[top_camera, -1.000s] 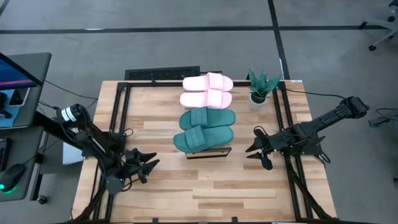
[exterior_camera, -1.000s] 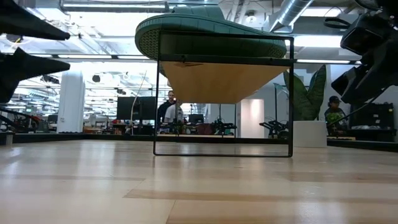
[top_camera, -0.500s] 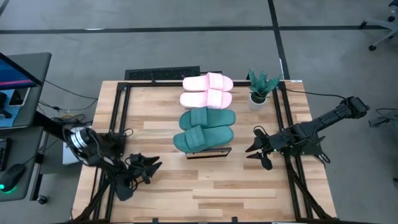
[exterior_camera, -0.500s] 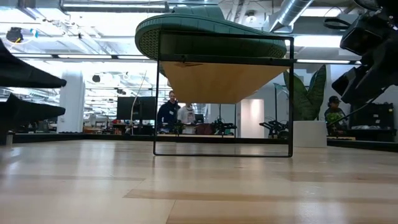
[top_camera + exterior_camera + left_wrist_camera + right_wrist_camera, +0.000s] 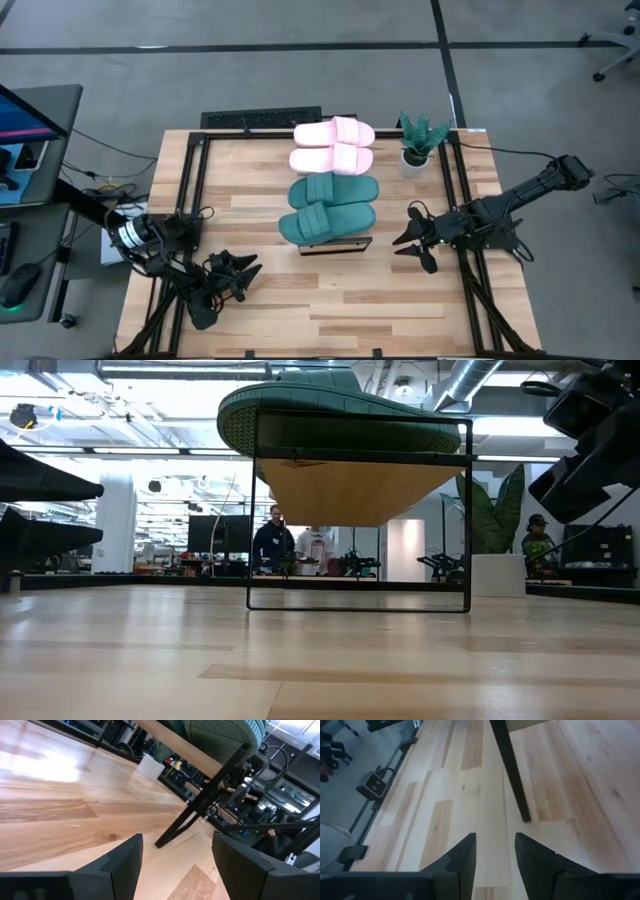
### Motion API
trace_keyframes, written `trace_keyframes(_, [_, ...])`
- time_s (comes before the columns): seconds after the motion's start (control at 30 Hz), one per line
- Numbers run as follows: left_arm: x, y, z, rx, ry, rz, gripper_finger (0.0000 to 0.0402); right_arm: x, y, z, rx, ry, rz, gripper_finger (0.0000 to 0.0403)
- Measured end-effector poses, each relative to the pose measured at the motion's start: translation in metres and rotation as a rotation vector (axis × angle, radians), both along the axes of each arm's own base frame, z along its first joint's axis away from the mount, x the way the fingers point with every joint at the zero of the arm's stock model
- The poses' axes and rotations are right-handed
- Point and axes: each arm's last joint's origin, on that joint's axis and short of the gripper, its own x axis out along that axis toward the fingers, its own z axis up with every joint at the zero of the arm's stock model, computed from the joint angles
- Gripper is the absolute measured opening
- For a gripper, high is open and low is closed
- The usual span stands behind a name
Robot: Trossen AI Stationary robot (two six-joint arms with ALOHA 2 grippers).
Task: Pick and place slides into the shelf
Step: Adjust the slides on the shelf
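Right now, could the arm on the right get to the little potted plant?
Probably yes. The right gripper hangs open and empty over bare table, and the potted plant stands at the same side's far corner, with nothing between them; the shelf stands aside.

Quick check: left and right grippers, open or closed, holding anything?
Left gripper: open, empty, low over the table left of the shelf.
Right gripper: open, empty, right of the shelf.

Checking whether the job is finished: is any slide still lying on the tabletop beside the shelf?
No: in the high view both pink slides and both teal slides lie on the shelf.
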Motion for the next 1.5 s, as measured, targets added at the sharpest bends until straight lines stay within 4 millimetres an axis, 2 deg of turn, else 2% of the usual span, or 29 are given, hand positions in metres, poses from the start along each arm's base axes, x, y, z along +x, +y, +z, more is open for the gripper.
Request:
trace_keyframes(0.17, [0.003, 0.001, 0.0, 0.013, 0.033, -0.008, 0.0226, -0.003, 0.009, 0.001, 0.031, -0.003, 0.037, 0.0129])
trace_keyframes(0.5, [0.005, 0.0, 0.001, 0.021, 0.061, -0.025, 0.0226, -0.017, 0.033, 0.005, 0.08, -0.072, -0.053, 0.0129])
trace_keyframes(0.73, [0.005, -0.001, 0.001, 0.035, 0.076, -0.032, 0.0226, -0.02, 0.037, 0.007, 0.338, -0.05, -0.233, 0.0129])
trace_keyframes(1.0, [0.006, -0.002, 0.001, 0.023, 0.079, -0.042, 0.0226, -0.018, 0.035, 0.008, 0.38, -0.052, -0.268, 0.0129])
trace_keyframes(1.17, [0.014, -0.015, 0.009, -0.048, 0.051, -0.062, 0.0226, -0.018, 0.035, 0.008, 0.328, -0.057, -0.224, 0.0129])
trace_keyframes(1.5, [0.027, -0.037, 0.019, -0.058, 0.106, -0.147, 0.0226, -0.019, 0.034, 0.007, 0.305, -0.047, -0.216, 0.0129])
